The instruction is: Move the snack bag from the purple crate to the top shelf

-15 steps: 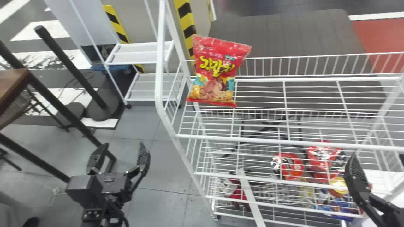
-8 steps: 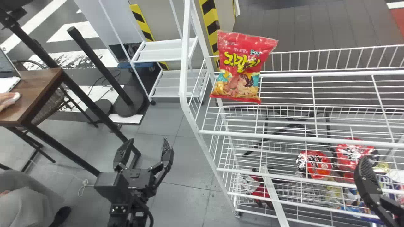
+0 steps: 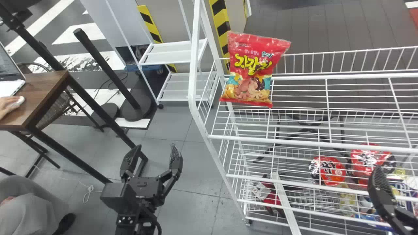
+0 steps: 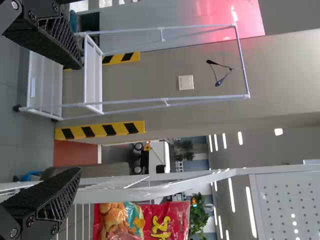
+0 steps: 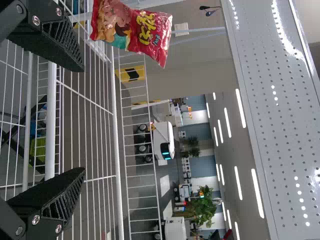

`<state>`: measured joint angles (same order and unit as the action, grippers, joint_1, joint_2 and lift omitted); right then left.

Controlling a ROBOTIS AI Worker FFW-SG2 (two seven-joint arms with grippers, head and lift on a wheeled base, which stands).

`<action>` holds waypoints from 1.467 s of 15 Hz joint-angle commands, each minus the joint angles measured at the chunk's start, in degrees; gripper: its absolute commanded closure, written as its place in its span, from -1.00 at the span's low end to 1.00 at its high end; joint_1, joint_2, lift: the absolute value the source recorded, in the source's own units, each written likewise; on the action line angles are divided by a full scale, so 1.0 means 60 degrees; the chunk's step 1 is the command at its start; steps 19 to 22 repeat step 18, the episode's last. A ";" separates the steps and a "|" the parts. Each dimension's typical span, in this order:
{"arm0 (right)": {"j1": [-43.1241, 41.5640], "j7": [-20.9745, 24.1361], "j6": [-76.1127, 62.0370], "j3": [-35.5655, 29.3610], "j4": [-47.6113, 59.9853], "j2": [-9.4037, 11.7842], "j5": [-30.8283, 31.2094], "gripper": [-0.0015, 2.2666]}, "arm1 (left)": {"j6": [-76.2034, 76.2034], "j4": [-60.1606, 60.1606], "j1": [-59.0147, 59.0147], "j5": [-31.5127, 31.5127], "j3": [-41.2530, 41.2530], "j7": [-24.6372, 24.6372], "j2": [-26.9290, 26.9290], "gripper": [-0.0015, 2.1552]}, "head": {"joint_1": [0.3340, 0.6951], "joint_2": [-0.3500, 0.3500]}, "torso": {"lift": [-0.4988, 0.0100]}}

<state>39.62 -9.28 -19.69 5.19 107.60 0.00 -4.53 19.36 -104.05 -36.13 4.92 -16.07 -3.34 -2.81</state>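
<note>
- Standing by the shelf (image 3: 294,142)'s left edge, the bag (image 3: 251,70) looks light, crushable.
- Pinch only its top seam (image 3: 259,38).
- Your left gripper (image 3: 153,151) and right gripper (image 5: 83,120) gape empty.

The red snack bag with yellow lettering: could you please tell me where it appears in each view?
Head view: the red snack bag is above centre, at the left end of the highest white wire shelf.
Left wrist view: beside the shelf's white post, cut by the picture's edge.
Right wrist view: beyond one finger, also cut off.
Shared landmark: black-and-yellow striped strips behind.
</note>
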 commanded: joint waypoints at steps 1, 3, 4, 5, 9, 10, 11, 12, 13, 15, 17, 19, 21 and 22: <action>0.0032 -0.0006 0.0024 0.0000 0.0040 -0.0009 0.0022 -0.90 | 0.0002 -0.0003 -0.0014 0.0000 0.0012 -0.0015 0.0000 -0.92 | 1.00 1.00 | 0.96; 0.0062 0.0009 0.0024 -0.0015 0.0040 -0.0009 0.0022 -0.90 | 0.0002 -0.0003 -0.0014 0.0000 0.0056 -0.0015 0.0000 -0.92 | 1.00 1.00 | 0.96; 0.0076 0.0009 0.0024 -0.0015 0.0054 -0.0009 0.0022 -0.90 | 0.0002 -0.0003 -0.0029 0.0000 0.0056 -0.0015 0.0000 -0.92 | 1.00 1.00 | 0.96; 0.0106 0.0009 0.0024 -0.0015 0.0069 -0.0009 0.0037 -0.90 | 0.0002 -0.0018 -0.0043 0.0000 0.0070 -0.0015 0.0000 -0.92 | 1.00 1.00 | 0.96; 0.0120 0.0009 0.0024 -0.0015 0.0098 -0.0009 0.0022 -0.90 | 0.0002 -0.0047 -0.0087 0.0000 0.0070 -0.0015 0.0000 -0.92 | 1.00 0.99 | 0.96; 0.0120 0.0009 0.0024 -0.0015 0.0098 -0.0009 0.0022 -0.90 | 0.0002 -0.0047 -0.0087 0.0000 0.0085 -0.0015 0.0000 -0.92 | 1.00 0.99 | 0.96; 0.0120 0.0009 0.0024 -0.0015 0.0098 -0.0009 0.0022 -0.90 | 0.0002 -0.0032 -0.0087 0.0000 0.0070 -0.0015 0.0000 -0.92 | 1.00 0.99 | 0.96; 0.0120 0.0009 -0.0005 -0.0015 0.0084 -0.0009 0.0022 -0.90 | 0.0002 -0.0032 -0.0102 0.0000 0.0070 -0.0015 0.0000 -0.92 | 1.00 0.99 | 0.96; 0.0135 0.0009 -0.0005 -0.0029 0.0084 -0.0009 0.0022 -0.90 | 0.0002 -0.0003 -0.0102 0.0000 0.0085 -0.0015 0.0000 -0.92 | 1.00 0.99 | 0.96; 0.0120 -0.0006 -0.0005 -0.0029 0.0054 -0.0009 0.0022 -0.90 | 0.0002 0.0012 -0.0102 0.0000 0.0129 -0.0029 0.0000 -0.92 | 1.00 0.99 | 0.96; 0.0135 0.0009 -0.0035 -0.0029 0.0040 -0.0009 0.0022 -0.90 | 0.0002 0.0026 -0.0102 0.0000 0.0144 -0.0044 0.0000 -0.92 | 1.00 0.98 | 0.96; 0.0120 0.0009 -0.0035 -0.0029 -0.0004 -0.0009 0.0022 -0.90 | 0.0002 0.0026 -0.0102 0.0000 0.0144 -0.0044 0.0000 -0.92 | 1.00 0.97 | 0.96; 0.0120 0.0009 -0.0035 -0.0029 -0.0004 -0.0009 0.0022 -0.90 | 0.0002 0.0026 -0.0102 0.0000 0.0144 -0.0044 0.0000 -0.92 | 1.00 0.97 | 0.96; 0.0120 0.0009 -0.0035 -0.0029 -0.0004 -0.0009 0.0022 -0.90 | 0.0002 0.0026 -0.0102 0.0000 0.0144 -0.0044 0.0000 -0.92 | 1.00 0.97 | 0.96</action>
